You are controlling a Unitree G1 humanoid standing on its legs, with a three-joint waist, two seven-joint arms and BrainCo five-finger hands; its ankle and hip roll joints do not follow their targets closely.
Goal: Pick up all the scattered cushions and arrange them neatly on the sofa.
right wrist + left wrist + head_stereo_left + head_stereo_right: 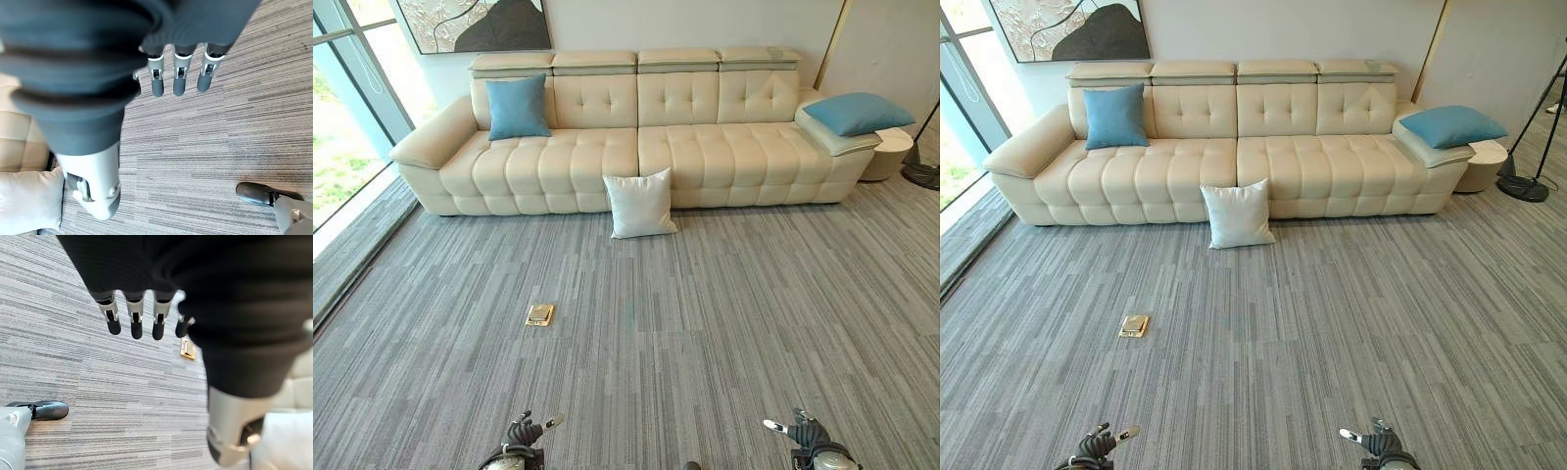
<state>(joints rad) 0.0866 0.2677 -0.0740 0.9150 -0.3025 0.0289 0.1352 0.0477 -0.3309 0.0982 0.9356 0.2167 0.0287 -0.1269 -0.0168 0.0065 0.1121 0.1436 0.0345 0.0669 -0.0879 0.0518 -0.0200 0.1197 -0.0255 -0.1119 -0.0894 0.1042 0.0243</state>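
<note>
Grey striped carpet (705,323) is seen across the whole floor, bounded at the far side by a long cream sofa (636,147) set against a pale wall. At the far left a window (342,117) is seen, and a dark abstract picture (475,24) is hung above the sofa's left end. A blue cushion (517,106) is propped upright against the backrest at the sofa's left end. Nearer, on the carpet, a small brass floor plate (539,314) is set into the floor. A white cushion (640,204) is stood on the carpet, leaned against the sofa's front at about its middle. A second blue cushion (858,113) is laid on the sofa's right armrest, beside a round cream side table (889,152) and a floor lamp base (1524,187) at the far right. The left hand (523,431) is held low at the near edge, empty, its fingers (136,323) straight and relaxed. The right hand (805,429) is likewise held low, empty, fingers (179,83) extended.
</note>
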